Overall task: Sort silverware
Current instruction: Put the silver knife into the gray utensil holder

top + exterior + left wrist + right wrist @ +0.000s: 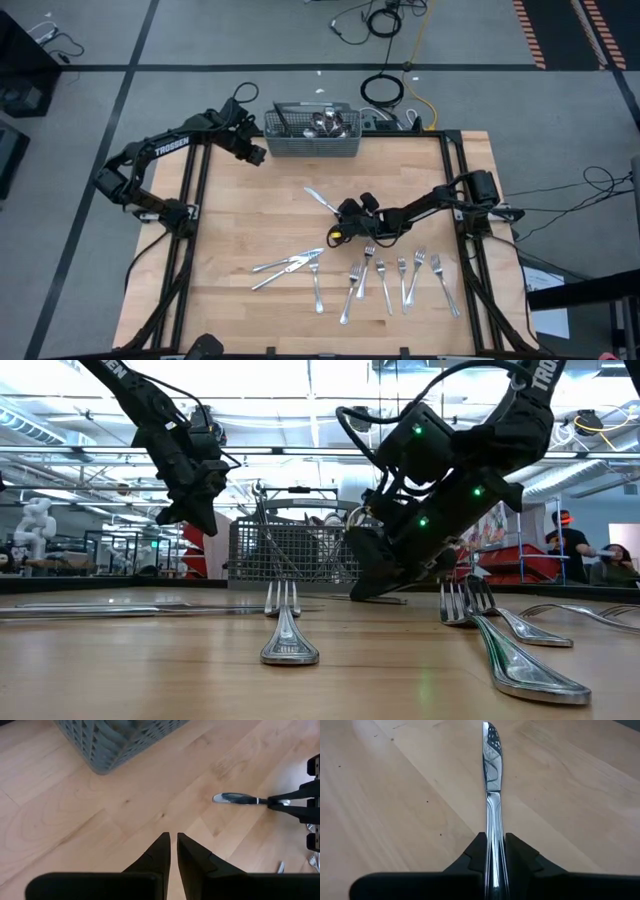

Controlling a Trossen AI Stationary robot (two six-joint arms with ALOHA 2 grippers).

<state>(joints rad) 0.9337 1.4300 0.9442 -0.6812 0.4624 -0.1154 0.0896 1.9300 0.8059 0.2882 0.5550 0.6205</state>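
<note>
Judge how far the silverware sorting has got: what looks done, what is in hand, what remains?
Done: forks lie in a row near the table's front edge, with a mixed cluster beside them. In hand: the right gripper is shut on a knife at mid-table. Left: silverware remains in the mesh basket. The left gripper hangs slightly open near the basket.
</note>
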